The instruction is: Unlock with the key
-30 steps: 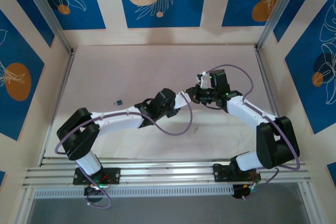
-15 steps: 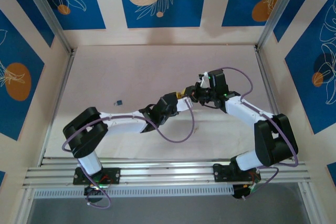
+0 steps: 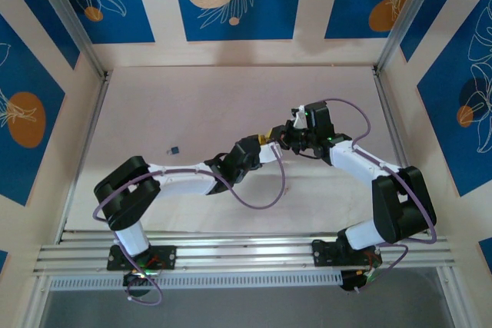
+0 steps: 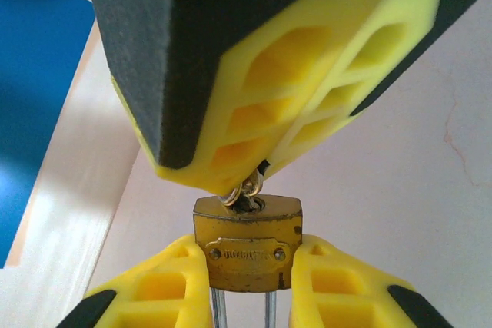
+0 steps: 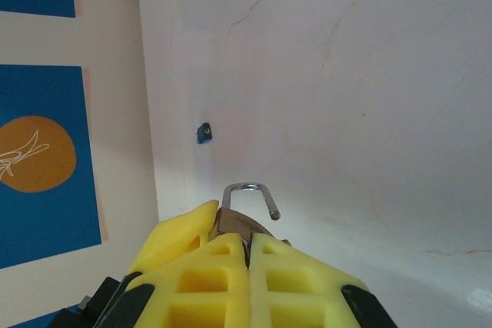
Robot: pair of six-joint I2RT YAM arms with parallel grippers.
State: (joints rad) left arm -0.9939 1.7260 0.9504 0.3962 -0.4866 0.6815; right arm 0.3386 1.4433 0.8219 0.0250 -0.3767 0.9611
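A brass padlock is clamped between my left gripper's yellow fingers, keyhole end facing away and its two steel shackle legs running down between them. My right gripper is shut on the key, whose ring and bow meet the keyhole; the blade is hidden. In the right wrist view the silver shackle loops beyond the fingers with one end standing free of the body. From above, both grippers meet mid-table at the padlock, the left gripper from the left and the right gripper from the right.
A small blue object lies on the pale table to the left, also visible as the blue object. Blue-patterned walls and aluminium rails enclose the workspace.
The left arm has reached right and forward, bringing the padlock up to the right gripper's key. Over the last half second both arms have barely moved.
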